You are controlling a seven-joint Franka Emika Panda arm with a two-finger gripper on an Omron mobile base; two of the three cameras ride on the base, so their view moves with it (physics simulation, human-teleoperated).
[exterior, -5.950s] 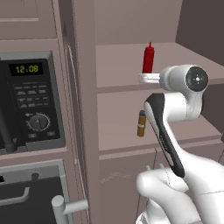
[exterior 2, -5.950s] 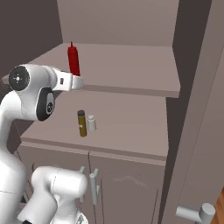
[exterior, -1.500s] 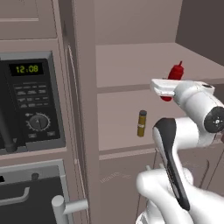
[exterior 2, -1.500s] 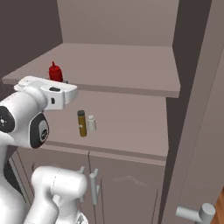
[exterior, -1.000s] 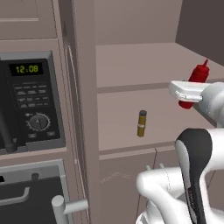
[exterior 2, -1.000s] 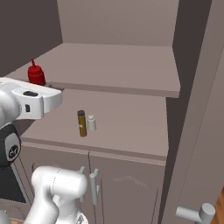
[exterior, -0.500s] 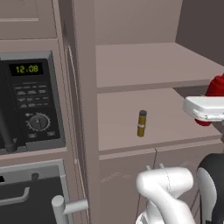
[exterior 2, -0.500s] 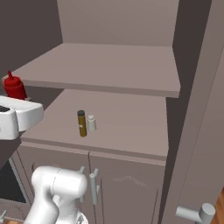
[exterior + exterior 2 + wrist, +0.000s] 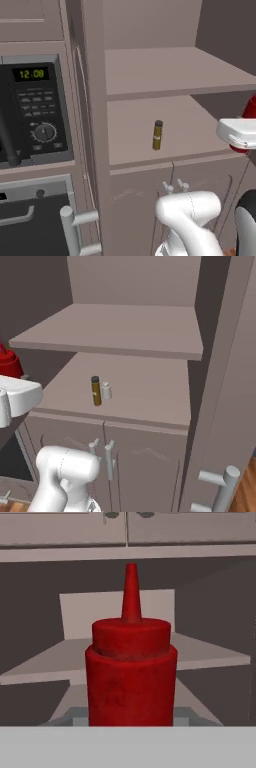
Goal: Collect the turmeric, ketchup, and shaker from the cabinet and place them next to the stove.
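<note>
Kitchen cabinet (image 9: 150, 341) shelves stand open as the gripper (image 9: 131, 724) pinches the ketchup (image 9: 131, 672) low on its body, clear of the shelf; the smooth, light bottle looks top-heavy. Turmeric (image 9: 96, 390) and shaker (image 9: 106, 391) wait on the lower shelf.

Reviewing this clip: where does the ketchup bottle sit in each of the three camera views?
Left base view: ketchup at the right edge, above the white hand.
Right base view: ketchup at the left edge.
Hand view: ketchup centre, close up.
Shared landmark: the turmeric on the lower shelf.
</note>
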